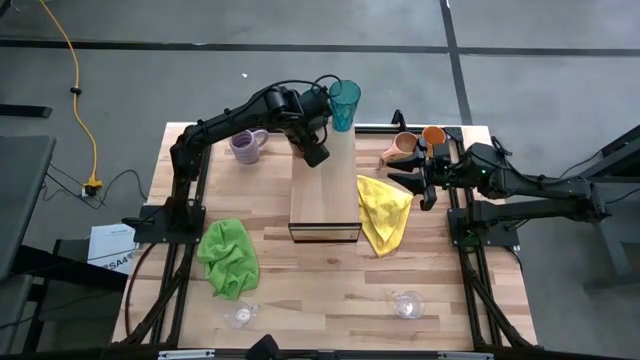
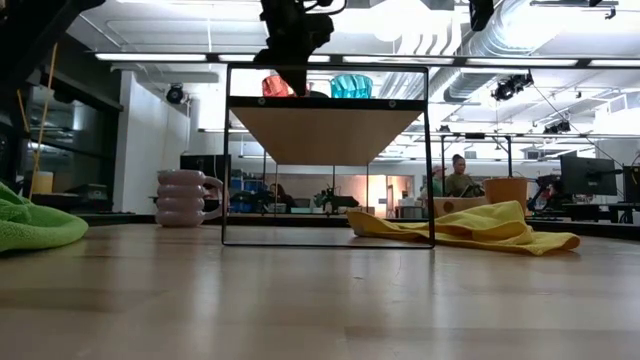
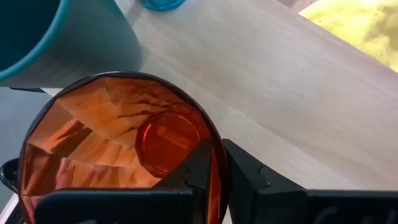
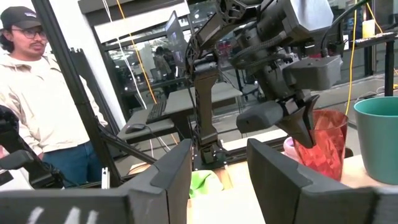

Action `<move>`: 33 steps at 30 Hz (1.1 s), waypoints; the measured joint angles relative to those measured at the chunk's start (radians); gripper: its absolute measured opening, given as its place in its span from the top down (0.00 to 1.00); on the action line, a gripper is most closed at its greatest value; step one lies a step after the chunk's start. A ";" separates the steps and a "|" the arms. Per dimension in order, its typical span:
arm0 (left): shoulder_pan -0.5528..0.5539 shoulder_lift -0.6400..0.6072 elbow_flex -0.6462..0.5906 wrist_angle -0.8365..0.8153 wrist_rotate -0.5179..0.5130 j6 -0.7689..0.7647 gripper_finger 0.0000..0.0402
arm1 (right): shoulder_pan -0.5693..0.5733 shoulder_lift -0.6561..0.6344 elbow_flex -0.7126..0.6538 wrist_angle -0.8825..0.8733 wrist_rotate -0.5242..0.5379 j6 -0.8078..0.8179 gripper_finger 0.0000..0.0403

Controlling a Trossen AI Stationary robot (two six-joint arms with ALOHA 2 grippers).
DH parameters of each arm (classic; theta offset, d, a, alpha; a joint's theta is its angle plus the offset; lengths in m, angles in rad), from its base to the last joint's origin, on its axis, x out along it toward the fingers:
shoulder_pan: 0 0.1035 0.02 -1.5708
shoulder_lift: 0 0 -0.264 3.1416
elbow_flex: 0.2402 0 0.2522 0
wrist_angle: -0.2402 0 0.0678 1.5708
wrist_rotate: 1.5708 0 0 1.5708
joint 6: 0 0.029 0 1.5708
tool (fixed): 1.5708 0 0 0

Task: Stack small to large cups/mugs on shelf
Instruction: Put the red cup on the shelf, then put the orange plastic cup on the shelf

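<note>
The amber tumbler (image 3: 118,143) is pinched by its rim in my left jaws (image 3: 214,177), one finger inside the wall and one outside, and it stands at the far end of the shelf (image 1: 325,190), just beside the teal tumbler (image 1: 344,103). It is faceted, see-through orange-red plastic, upright and mouth up; through the wall I can see its round base, and the right wrist view shows its sides tapering down toward the wood. My worry is the neighbour: the teal wall sits so close to my jaws that any sideways drift as I let go or lift could nudge it toward the shelf's end and off. A rim pinch is also thin, so if the tumbler is not fully seated when I release, I judge it could rock or tip. Dragging upward before my fingers clear the rim would pull it over too. My right jaws (image 1: 425,180) wait apart with nothing between them, off to the shelf's side near the tan mug (image 1: 400,148) and orange cup (image 1: 434,135), above the yellow cloth (image 1: 384,210). The lavender mug (image 1: 246,146) stands on the table (image 1: 330,290) between my left arm and the shelf.
</note>
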 joint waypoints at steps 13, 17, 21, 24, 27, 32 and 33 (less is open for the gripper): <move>0.000 0.000 0.000 0.059 0.000 0.002 0.94 | 0.000 0.000 0.000 0.000 0.000 0.000 0.64; 0.000 0.000 0.000 0.076 0.000 0.006 0.93 | 0.000 0.000 0.000 0.000 0.000 0.000 0.64; 0.000 0.000 0.000 0.095 0.004 0.017 0.89 | 0.000 0.000 0.000 0.000 0.000 0.000 0.64; 0.000 0.000 0.000 0.099 0.011 0.018 0.80 | 0.000 0.000 0.000 0.000 0.000 0.000 0.64; 0.000 0.000 0.000 0.099 0.011 0.018 0.68 | 0.000 0.000 0.000 0.000 0.000 0.000 0.64; -0.001 0.001 0.006 0.097 0.011 0.018 0.48 | 0.000 0.000 0.000 0.000 0.000 0.000 0.64; -0.001 0.002 0.014 0.098 0.011 0.018 0.45 | 0.000 0.000 0.000 0.000 0.000 0.000 0.64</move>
